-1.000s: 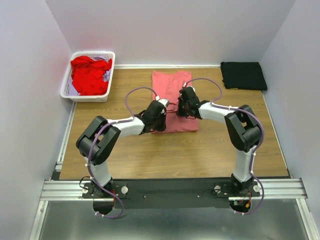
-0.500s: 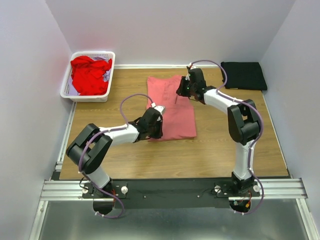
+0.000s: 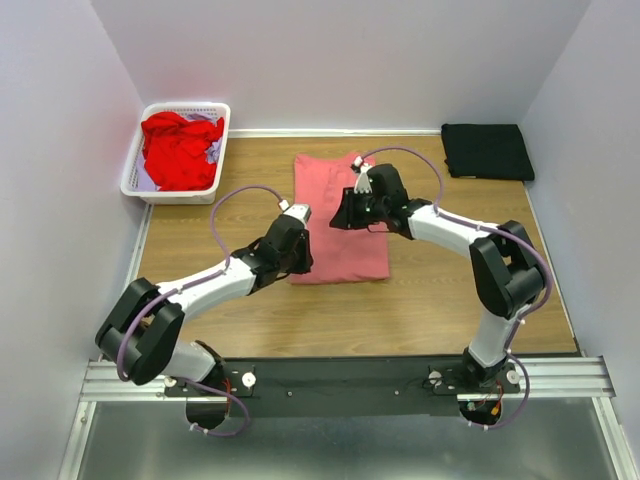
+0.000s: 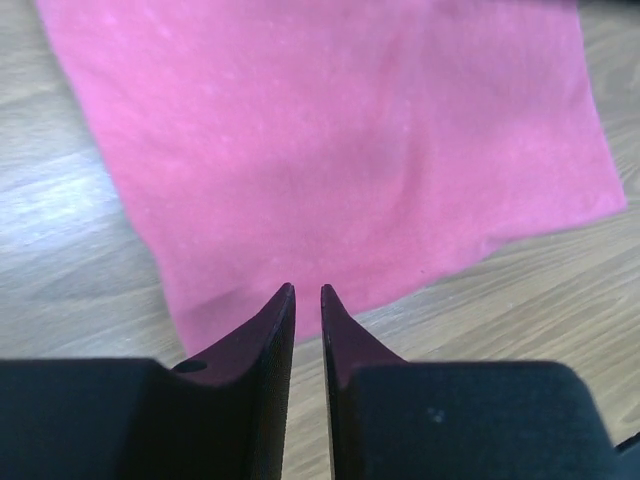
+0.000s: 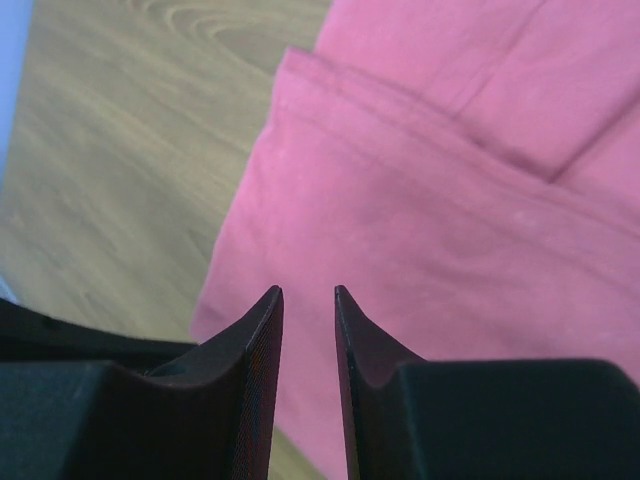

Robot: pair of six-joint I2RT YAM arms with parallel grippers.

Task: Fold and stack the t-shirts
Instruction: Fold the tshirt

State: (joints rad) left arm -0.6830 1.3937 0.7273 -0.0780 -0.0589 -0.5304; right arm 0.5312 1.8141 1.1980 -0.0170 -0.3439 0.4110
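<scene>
Since half a second ago the right arm has risen higher above the pink shirt [image 3: 345, 245] and now hangs over its middle, while the left arm has swung its elbow out to the left and kept its wrist at the shirt's near left corner. That shirt lies flat and partly folded in the middle of the wooden table [image 3: 440, 290], a long rectangle running away from the arms. Seen from the right wrist, a folded flap with a straight hem crosses its upper layer. Left gripper [image 4: 307, 290] sits just above the shirt's near edge, its two fingers drawn almost together with only a thin slit between them and no cloth in it. Right gripper [image 5: 309, 290] is also nearly closed, the slit a little wider, pink fabric showing through the gap below it, and it grips nothing. At the far left corner of the table stands a white basket [image 3: 133, 150] holding a crumpled red shirt [image 3: 180, 150] on top of something pale purple. A black shirt [image 3: 487, 150], folded square, lies at the far right corner, well apart from the pink one.
</scene>
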